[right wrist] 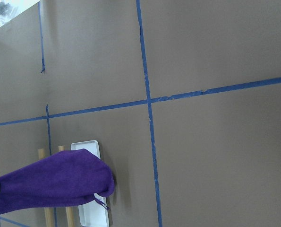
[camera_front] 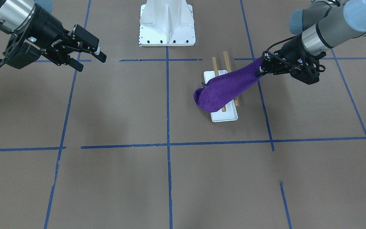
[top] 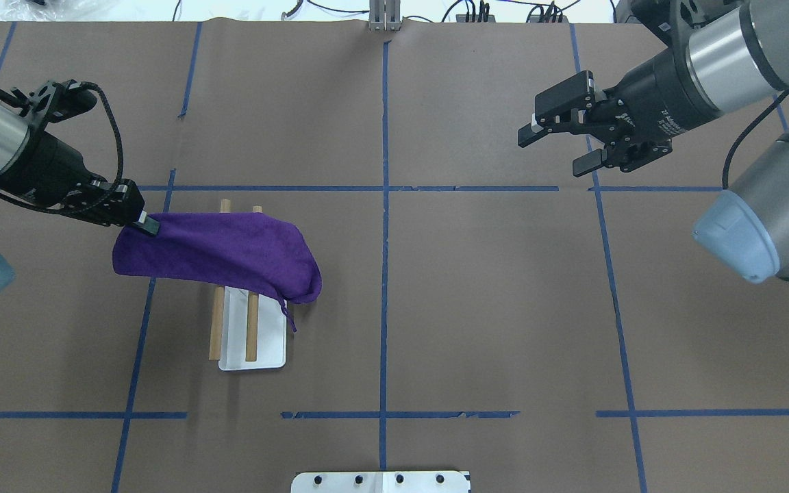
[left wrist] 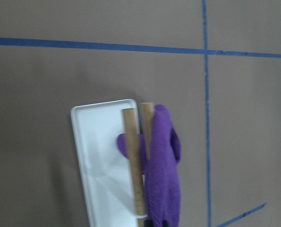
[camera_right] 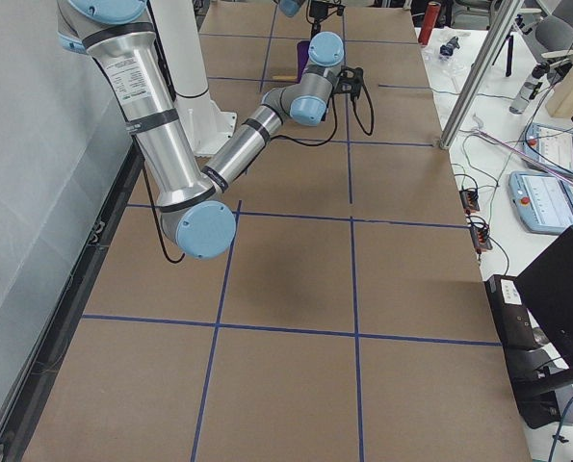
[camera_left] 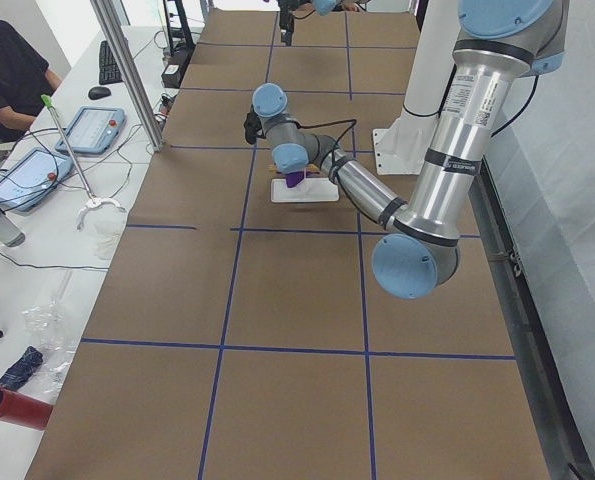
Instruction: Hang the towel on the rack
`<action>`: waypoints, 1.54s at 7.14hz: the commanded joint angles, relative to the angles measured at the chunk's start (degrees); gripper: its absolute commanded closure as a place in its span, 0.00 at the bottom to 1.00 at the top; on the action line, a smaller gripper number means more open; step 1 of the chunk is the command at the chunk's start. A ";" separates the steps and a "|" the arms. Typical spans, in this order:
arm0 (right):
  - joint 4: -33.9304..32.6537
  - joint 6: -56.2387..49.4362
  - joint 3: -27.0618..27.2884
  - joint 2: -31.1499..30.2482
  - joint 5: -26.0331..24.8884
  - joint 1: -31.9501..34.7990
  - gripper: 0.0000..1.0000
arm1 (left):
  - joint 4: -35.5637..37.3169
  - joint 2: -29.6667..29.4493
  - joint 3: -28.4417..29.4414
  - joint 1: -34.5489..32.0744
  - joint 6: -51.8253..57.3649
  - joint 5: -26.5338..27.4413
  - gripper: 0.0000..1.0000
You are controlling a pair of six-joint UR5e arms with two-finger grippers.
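Toward the left edge of the brown paper-covered bench (top: 490, 308), the black two-fingered left claw (top: 144, 224) is pinching one corner of the small, plain, deep purple cloth towel (top: 223, 253), its fingers drawn narrow on the fabric. From that grip the towel is running rightward and, as far as can be told, is lying across both round tan wooden dowels (top: 216, 329) of the small rack (top: 268, 342). The rack's shallow white tray-like base is sitting in the left half of the bench, about midway between the far edge and the robot's edge. The towel's free end is drooping in a rounded fold past the right-hand dowel, with a thin loop dangling below it. The cloth is looking fuzzy, limp and light, so it is likely sagging wherever it is unsupported and gripping the wood rather than sliding. A corner or hem seems the best place to hold it. Over the right half, nearer the far edge, the black right claw (top: 552, 150) is hovering with fingers spread wide, holding nothing.
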 commanded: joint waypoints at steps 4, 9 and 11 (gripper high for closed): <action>0.00 -1.77 0.05 -2.17 0.37 1.40 0.00 | 0.38 1.05 3.96 -0.30 1.76 0.17 1.00; -0.09 -8.51 -1.09 -8.21 0.55 6.13 0.00 | 0.03 3.07 5.29 -0.56 3.07 6.50 0.00; -0.26 -20.16 -4.60 -14.17 0.29 11.05 0.00 | 0.38 5.86 6.69 -8.35 18.81 6.67 0.00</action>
